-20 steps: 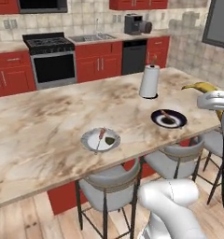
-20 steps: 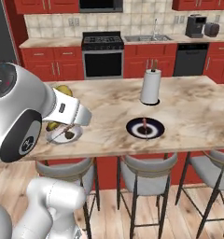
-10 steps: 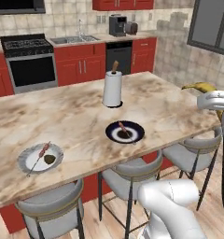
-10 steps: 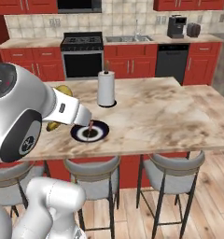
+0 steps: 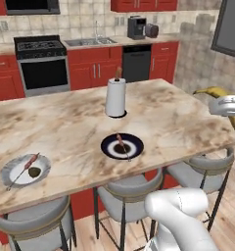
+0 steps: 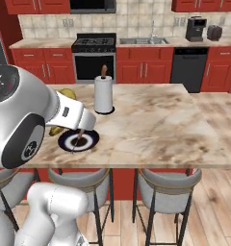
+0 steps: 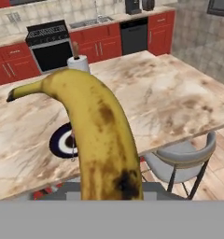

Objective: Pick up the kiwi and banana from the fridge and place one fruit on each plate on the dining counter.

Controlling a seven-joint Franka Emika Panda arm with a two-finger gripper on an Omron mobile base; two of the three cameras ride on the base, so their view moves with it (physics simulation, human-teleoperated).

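Fingers stay hidden under the banana (image 7: 102,140), clamped shut on its lower end, carried above the near edge of the dining counter (image 5: 153,112). Released from here, it could miss the dark plate (image 5: 122,146), which already bears a thin stick, and roll off. Its long axis runs straight out from the hand, stem tip curling sideways.

A rendered home kitchen: red cupboards (image 5: 95,68) line a tiled back wall around a black stove with oven (image 5: 42,63), a steel sink (image 5: 92,42), a black dishwasher (image 5: 136,62) and a coffee machine (image 5: 136,27). In front stands a long marbled beige stone counter (image 5: 178,117) with grey padded stools (image 5: 124,191) tucked beneath.
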